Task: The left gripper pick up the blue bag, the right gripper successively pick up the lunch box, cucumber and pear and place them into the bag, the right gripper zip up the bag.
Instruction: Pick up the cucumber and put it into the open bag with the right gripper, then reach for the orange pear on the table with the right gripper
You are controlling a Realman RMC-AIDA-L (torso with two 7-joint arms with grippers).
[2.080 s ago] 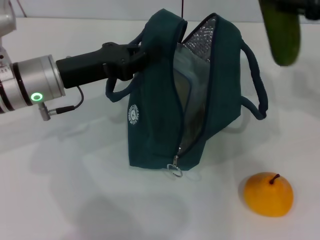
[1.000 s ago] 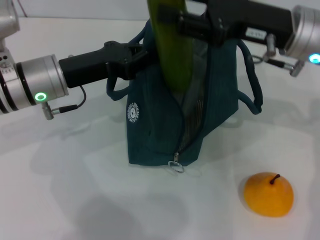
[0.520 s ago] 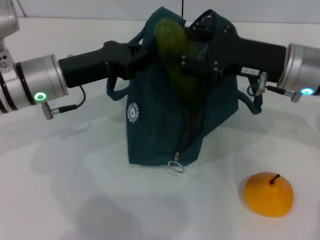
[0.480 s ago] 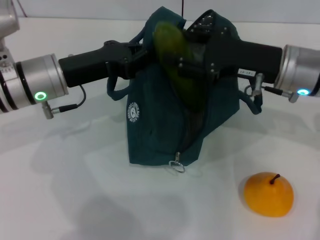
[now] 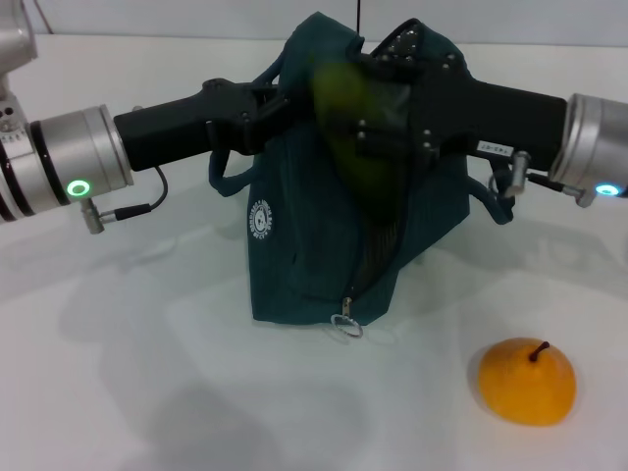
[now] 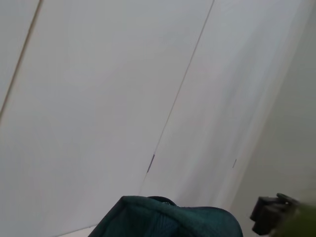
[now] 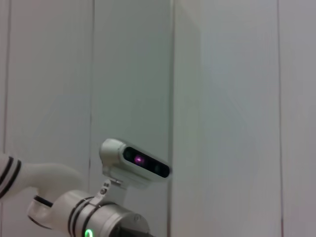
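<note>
Nothing is legible: the blue bag [image 5: 324,245] carries a small round white logo [image 5: 261,223], and the right gripper [image 5: 378,137] a white printed label [image 5: 496,147], both too small to read.

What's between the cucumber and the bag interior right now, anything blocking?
Nothing visible. The right gripper holds the cucumber at the open top of the blue bag, its lower end already in the unzipped mouth. The left gripper holds the bag's near side, clear of the opening.

Dark teal-blue bag [image 5: 314,245] with white round logo, green cucumber [image 5: 358,147], yellow-orange pear [image 5: 526,381], white table [image 5: 147,373]
</note>
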